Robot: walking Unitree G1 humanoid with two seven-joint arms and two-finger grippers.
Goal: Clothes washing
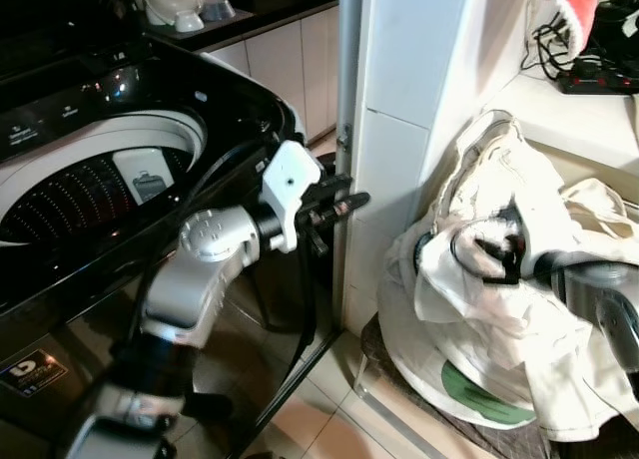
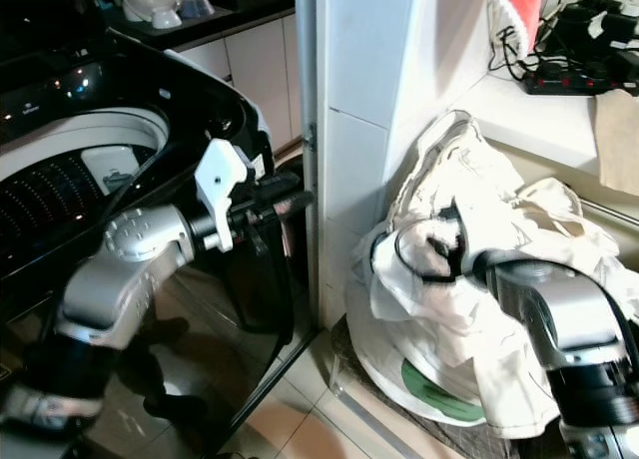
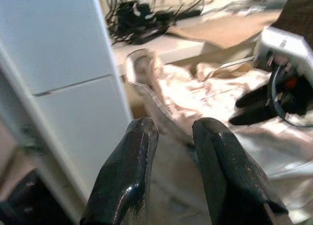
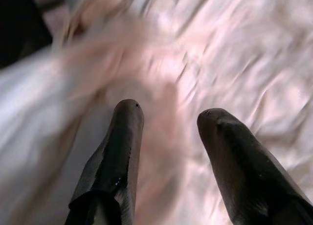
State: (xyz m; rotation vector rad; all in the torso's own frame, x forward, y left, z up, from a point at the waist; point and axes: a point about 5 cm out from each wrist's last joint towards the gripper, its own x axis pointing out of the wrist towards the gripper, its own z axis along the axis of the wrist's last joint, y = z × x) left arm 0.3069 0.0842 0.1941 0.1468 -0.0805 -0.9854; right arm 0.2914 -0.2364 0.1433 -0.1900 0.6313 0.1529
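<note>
Laundry (image 1: 519,279), a heap of pale cloth in a white basket (image 1: 469,389), fills the lower right of my eye views. My right gripper (image 4: 168,115) pushes into it with fingers parted, nothing pinched between them (its wrist view is all creased cloth). My left gripper (image 1: 344,205) hangs mid-frame beside the white pillar (image 1: 399,130), fingers slightly apart and empty. Upper left sits the washing machine (image 1: 90,170), lid up, drum visible; my left wrist view shows the cloth heap instead.
</note>
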